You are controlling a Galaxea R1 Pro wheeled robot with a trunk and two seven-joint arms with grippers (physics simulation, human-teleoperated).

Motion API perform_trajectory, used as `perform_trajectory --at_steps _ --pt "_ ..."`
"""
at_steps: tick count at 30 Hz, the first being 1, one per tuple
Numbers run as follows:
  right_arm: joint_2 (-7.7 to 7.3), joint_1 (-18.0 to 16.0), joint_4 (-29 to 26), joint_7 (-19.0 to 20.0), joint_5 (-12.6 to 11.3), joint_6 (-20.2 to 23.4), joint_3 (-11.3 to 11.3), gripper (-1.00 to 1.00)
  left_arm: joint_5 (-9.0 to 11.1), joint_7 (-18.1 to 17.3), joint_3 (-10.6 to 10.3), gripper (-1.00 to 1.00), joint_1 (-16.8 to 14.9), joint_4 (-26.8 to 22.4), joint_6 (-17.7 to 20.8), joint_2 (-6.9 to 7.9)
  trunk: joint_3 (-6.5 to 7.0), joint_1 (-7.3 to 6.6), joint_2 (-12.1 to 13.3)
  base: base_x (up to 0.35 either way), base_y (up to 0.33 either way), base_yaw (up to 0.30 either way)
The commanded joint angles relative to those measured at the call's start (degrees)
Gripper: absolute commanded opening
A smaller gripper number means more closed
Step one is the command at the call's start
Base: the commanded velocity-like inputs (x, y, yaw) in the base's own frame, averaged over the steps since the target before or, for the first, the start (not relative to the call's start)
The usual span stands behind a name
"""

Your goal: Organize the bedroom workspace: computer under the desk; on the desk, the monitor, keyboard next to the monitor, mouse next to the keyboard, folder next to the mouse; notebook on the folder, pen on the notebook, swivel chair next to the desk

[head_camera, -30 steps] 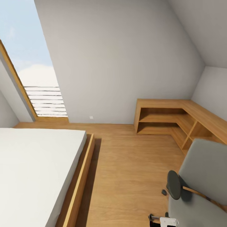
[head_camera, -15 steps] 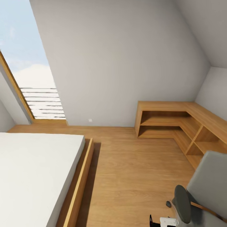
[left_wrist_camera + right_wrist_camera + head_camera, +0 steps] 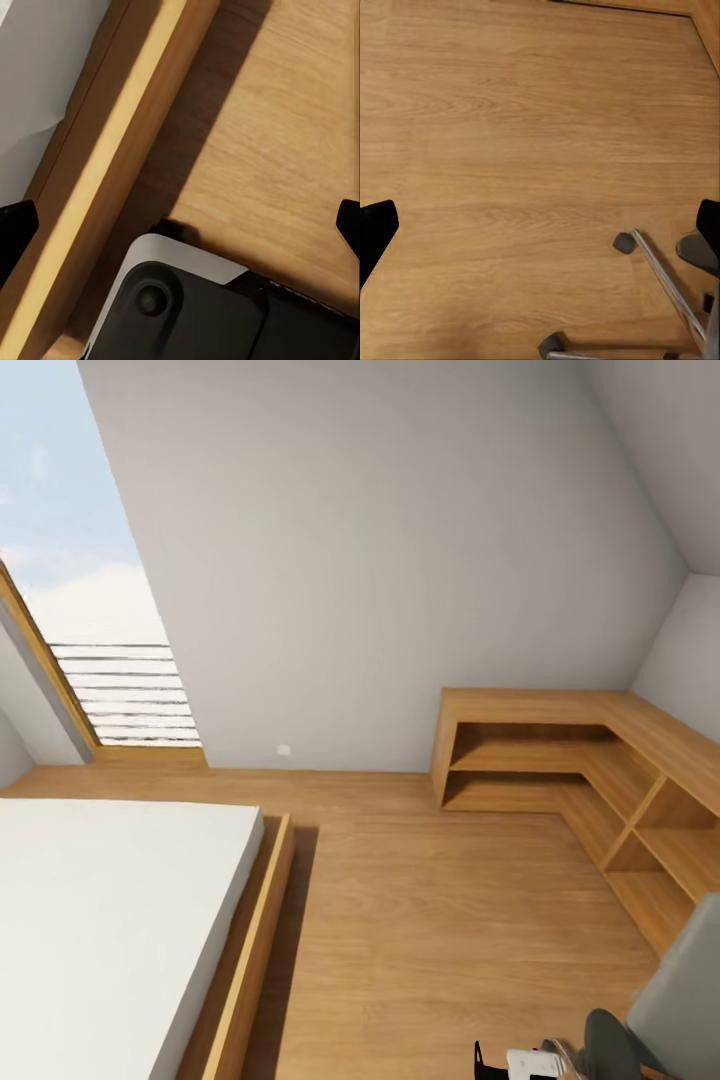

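I am in the bedroom, an attic room with sloping pale walls and a wood plank floor [image 3: 430,920]. The swivel chair [image 3: 690,1000] sits at the head view's lower right corner, where its grey back and one black armrest [image 3: 608,1050] show. Its chrome star base [image 3: 667,289] and a caster [image 3: 624,242] appear in the right wrist view. My right gripper [image 3: 541,231] hangs open over bare floor beside that base. My left gripper [image 3: 181,229] is open above the floor, holding nothing, close to the bed's wooden frame [image 3: 112,172].
A low bed with a white mattress [image 3: 100,940] and wooden frame [image 3: 255,950] takes up the left. A wooden L-shaped corner shelf [image 3: 560,760] stands at the back right. A tall skylight [image 3: 70,560] is at the far left. Open floor lies between bed and shelf.
I have driven forward, spreading the whole picture outward: the swivel chair has slid toward the lower right corner and the shelf sits lower. Both grippers stay open.
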Motion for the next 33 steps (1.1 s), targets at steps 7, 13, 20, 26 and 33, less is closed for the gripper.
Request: perform_trajectory --at_steps 7,13,20,26,33 --pt "0.01 0.0 0.0 -0.5 -0.1 0.0 0.5 1.0 0.4 0.4 -0.5 1.0 0.0 0.0 -0.3 0.03 -0.12 0.06 -0.1 0.32 0.0 0.0" --pt "0.01 0.0 0.0 -0.5 -0.1 0.0 0.5 1.0 0.4 0.4 -0.5 1.0 0.0 0.2 -0.3 0.03 -0.12 0.06 -0.1 0.32 0.0 0.0" --pt "0.01 0.0 0.0 -0.5 -0.1 0.0 0.5 1.0 0.4 0.4 -0.5 1.0 0.0 0.3 -0.3 0.03 -0.12 0.06 -0.1 0.32 0.0 0.0" --pt "0.01 0.0 0.0 -0.5 -0.1 0.0 0.5 1.0 0.4 0.4 -0.6 1.0 0.0 0.3 -0.3 0.03 -0.12 0.06 -0.1 0.32 0.0 0.0" --pt "0.01 0.0 0.0 -0.5 -0.1 0.0 0.5 1.0 0.4 0.4 -0.6 1.0 0.0 0.3 -0.3 0.03 -0.12 0.06 -0.1 0.32 0.0 0.0"
